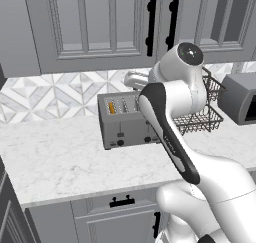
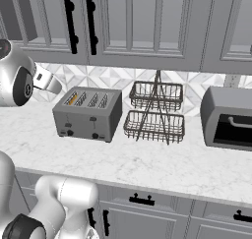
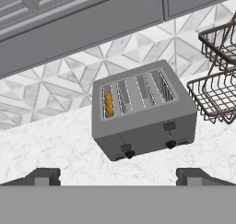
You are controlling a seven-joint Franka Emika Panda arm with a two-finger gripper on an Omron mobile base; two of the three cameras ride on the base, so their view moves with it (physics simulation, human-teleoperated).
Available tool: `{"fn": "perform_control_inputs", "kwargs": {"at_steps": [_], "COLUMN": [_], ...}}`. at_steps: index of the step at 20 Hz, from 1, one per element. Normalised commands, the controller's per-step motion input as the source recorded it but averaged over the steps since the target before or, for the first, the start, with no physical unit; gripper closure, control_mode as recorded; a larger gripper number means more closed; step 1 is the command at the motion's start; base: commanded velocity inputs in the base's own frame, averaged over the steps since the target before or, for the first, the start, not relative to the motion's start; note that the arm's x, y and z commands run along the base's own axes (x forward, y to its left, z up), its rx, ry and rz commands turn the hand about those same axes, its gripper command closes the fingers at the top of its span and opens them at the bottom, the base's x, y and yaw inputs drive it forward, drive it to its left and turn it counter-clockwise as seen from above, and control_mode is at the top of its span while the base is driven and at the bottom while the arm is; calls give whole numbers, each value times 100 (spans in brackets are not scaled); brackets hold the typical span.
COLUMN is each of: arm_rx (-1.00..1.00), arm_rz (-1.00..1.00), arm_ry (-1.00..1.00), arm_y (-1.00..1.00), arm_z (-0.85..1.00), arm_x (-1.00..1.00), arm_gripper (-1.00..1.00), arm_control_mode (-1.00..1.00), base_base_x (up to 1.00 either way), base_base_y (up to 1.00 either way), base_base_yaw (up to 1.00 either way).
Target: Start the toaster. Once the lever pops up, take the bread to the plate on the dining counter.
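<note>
- Hand view looks down on a white marble worktop point(image 3: 55, 144) with a patterned tile backsplash point(image 3: 55, 89) behind it and grey cabinets point(image 3: 69, 29) across the top of the frame.
- My gripper point(image 3: 118, 176) is released, its two tips standing far apart at the bottom of the hand view, holding nothing, with the toaster point(image 3: 145, 121) in mid-frame between and above them.
- Bread point(image 3: 109, 104) sits in the toaster's leftmost slot, an orange edge showing; the lever point(image 3: 125, 148) sits low on the front, left of the matching right tab.
- Left base view puts the toaster point(image 1: 122, 122) at centre, its right half hidden behind my arm; a wire basket rack point(image 1: 202, 118) peeks out right of the arm.
- Right base view shows the toaster point(image 2: 88, 114) whole at centre left, the two-tier rack point(image 2: 155, 112) just beside it, and a grey oven point(image 2: 229, 119) at the right edge.
- Both base views show drawer fronts with black handles under the worktop edge.
</note>
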Motion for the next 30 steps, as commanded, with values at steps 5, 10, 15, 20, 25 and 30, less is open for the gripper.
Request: {"fn": "perform_control_inputs", "kwargs": {"at_steps": [5,10,15,20,25,30], "arm_rx": [0,0,0,0,0,0], "arm_rz": [0,0,0,0,0,0], "arm_ry": [0,0,0,0,0,0], "arm_y": [0,0,0,0,0,0], "arm_z": [0,0,0,0,0,0], "arm_x": [0,0,0,0,0,0], "arm_gripper": [-100,-100,-100,-100,-100,-100], "arm_control_mode": [-100,-100,-100,-100,-100,-100], "base_base_x": [0,0,0,0,0,0], "base_base_y": [0,0,0,0,0,0], "base_base_yaw": [0,0,0,0,0,0]}}
